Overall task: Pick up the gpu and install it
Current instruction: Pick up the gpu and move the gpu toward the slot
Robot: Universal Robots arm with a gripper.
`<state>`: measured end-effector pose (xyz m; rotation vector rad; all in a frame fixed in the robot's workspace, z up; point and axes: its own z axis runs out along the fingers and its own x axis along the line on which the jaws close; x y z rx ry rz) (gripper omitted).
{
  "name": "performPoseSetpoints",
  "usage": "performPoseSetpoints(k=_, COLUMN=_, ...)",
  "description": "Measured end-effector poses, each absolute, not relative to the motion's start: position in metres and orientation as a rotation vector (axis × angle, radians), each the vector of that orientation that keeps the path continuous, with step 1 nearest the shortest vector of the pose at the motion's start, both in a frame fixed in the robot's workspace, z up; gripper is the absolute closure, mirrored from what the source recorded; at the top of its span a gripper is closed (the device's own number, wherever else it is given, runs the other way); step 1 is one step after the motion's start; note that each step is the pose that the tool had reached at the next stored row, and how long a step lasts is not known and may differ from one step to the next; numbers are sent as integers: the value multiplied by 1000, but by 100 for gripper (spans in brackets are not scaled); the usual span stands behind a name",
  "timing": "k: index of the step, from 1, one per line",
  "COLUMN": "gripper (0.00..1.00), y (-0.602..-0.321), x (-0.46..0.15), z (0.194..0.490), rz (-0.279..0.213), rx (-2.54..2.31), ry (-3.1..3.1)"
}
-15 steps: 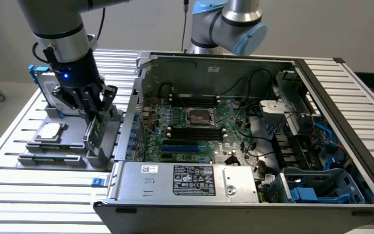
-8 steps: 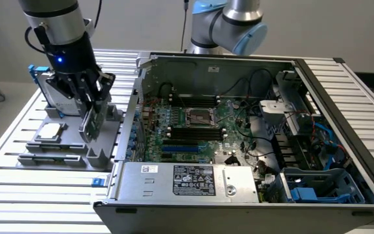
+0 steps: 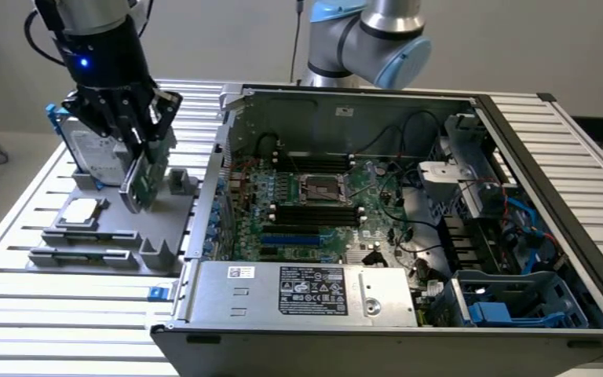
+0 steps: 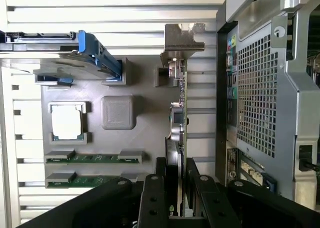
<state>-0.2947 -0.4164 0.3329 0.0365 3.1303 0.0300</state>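
The gpu (image 3: 142, 184), a thin card with a green board face, stands on edge over the grey holder (image 3: 113, 236) at the exterior view's left. My gripper (image 3: 139, 145) comes down on it from above, its black fingers (image 3: 160, 118) shut on the card's upper edge. The wrist view looks along the gpu (image 4: 178, 118) edge-on, with its silver end bracket (image 4: 182, 37) at the far end and my gripper (image 4: 176, 175) clamped on either side. I cannot tell whether the card's lower edge is clear of the holder's slot.
The open computer case (image 3: 344, 90) lies to the exterior view's right, with motherboard (image 3: 312, 204), blue slot (image 3: 291, 237) and power supply (image 3: 301, 290). The holder also carries a hard drive in a blue frame (image 3: 90, 149), a square silver processor chip (image 3: 82, 210) and memory sticks (image 4: 92, 158).
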Motion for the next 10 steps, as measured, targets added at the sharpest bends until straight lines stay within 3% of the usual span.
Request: performPoseSetpoints(k=10, gripper=74, y=-420, x=-284, z=378, rz=32, rx=37, ry=3131)
